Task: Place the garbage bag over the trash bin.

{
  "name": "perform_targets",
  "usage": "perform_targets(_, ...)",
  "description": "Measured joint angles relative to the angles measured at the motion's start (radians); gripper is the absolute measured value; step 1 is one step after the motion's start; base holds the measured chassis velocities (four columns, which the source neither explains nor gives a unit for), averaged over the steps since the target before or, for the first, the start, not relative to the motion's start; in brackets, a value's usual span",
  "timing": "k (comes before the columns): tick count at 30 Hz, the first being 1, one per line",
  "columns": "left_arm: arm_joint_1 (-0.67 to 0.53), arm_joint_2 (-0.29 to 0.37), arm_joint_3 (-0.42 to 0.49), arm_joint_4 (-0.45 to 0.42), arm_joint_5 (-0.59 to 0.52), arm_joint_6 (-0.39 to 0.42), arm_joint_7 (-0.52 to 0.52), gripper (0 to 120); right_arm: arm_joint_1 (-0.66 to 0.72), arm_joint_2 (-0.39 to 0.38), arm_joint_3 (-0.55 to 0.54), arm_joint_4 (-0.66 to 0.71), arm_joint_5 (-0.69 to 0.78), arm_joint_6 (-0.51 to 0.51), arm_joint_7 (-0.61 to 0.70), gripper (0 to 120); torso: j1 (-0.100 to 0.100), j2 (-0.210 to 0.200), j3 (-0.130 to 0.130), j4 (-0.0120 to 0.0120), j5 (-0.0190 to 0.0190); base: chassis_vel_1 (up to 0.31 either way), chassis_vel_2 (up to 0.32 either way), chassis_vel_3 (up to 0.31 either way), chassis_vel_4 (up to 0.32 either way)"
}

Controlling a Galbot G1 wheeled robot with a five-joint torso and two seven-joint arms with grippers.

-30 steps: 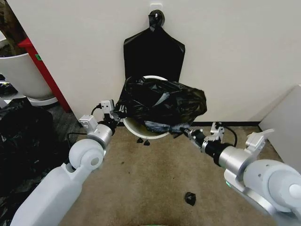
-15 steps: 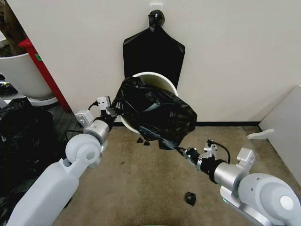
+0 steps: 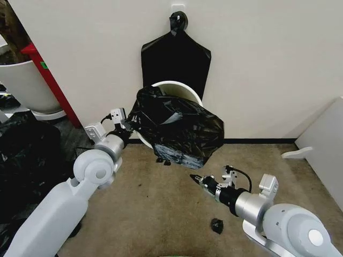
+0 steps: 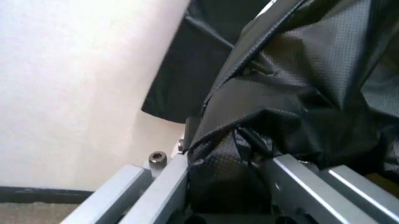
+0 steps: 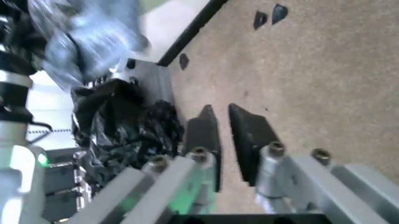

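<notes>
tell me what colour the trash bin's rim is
Cream-white; the trash bin rim shows best in the head view.

garbage bag [image 3: 179,128]: thin glossy black plastic, wrinkled, between my left fingers
trash bin [image 3: 179,88]: smooth cream-white plastic
my right fingers [image 5: 203,135]: matt black
floor [image 3: 161,214]: rough carpet

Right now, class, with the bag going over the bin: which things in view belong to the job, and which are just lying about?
Part of the job:
- garbage bag, draped on the bin
- trash bin, tilted against the wall
- left claw, clamped on the bag's edge
- right claw, empty, high over the carpet

Lying about:
- flat black bag bundle hung on the wall
- black scraps on the carpet
- big white tub
</notes>
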Motion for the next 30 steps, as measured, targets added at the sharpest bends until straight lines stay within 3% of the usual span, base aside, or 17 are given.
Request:
perform_targets(3,-0.006,-0.009,-0.004,0.007,-0.013,-0.001,-0.035,1,-0.044,0.004,0.024,0.000,-0.028,-0.026,-0.105,23,0.000,0.000,0.000,0.0001,0.0000,0.000,0.000,0.000,0.000)
perform_targets(5,-0.006,-0.010,-0.004,0.006,-0.019,0.001,-0.045,1,-0.057,0.005,0.029,0.000,-0.061,-0.026,-0.152,26,0.000,0.000,0.000,0.0001,-0.0001,0.000,0.000,0.000,0.000)
perform_targets(18,0.006,-0.013,-0.006,-0.006,-0.111,0.017,-0.123,1,-0.092,0.061,0.019,0.000,-0.212,0.085,-0.443,73,0.000,0.000,0.000,0.0001,0.0000,0.000,0.000,0.000,0.000)
perform_targets(20,0.005,-0.015,-0.007,-0.012,-0.141,0.022,-0.134,1,-0.096,0.078,0.013,0.000,-0.261,0.086,-0.558,85,0.000,0.000,0.000,0.0001,0.0000,0.000,0.000,0.000,0.000)
perform_targets(26,0.006,-0.013,-0.008,-0.013,-0.160,0.029,-0.136,1,-0.100,0.090,0.011,-0.043,-0.392,0.064,-0.722,99,0.000,0.000,0.000,0.0002,0.0000,0.000,0.000,0.000,0.000)
perform_targets(30,0.005,-0.009,-0.010,-0.014,-0.166,0.031,-0.134,1,-0.101,0.084,0.012,-0.081,-0.449,0.045,-0.759,100,0.000,0.000,0.000,0.0001,0.0001,0.000,0.000,0.000,0.000)
